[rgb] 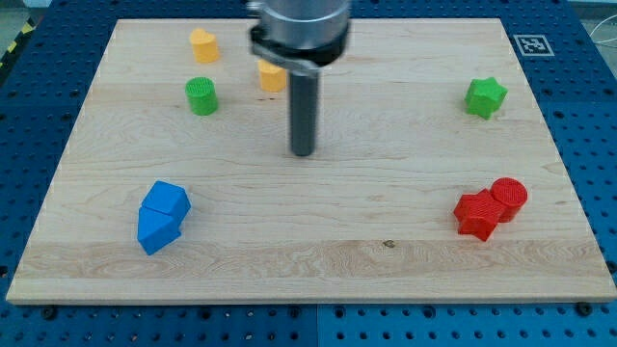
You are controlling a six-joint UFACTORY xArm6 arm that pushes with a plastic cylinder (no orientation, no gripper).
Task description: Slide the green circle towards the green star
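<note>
Pale wooden board (318, 260) lies on a blue perforated table (588, 116), with a black-and-white marker tag (531, 44) at its top right corner. Nearest the view's bottom, at the left, two blue blocks touch: a blue triangular block (156, 232) and a blue cube-like block (168, 200) just above it. At the right, a red star (475, 215) touches a red cylinder (508, 196). Further up, near the middle of the board, my tip (303, 152) rests on bare wood, well apart from every block. It is a plain rod with no jaws, so nothing opens, closes or grips. The green circle (201, 95) sits up and to the left of my tip. The green star (485, 97) is far across at the right, at about the same height in the view. One orange block (272, 75) is partly hidden behind the rod's mount; another orange block (202, 44) lies farthest up.
</note>
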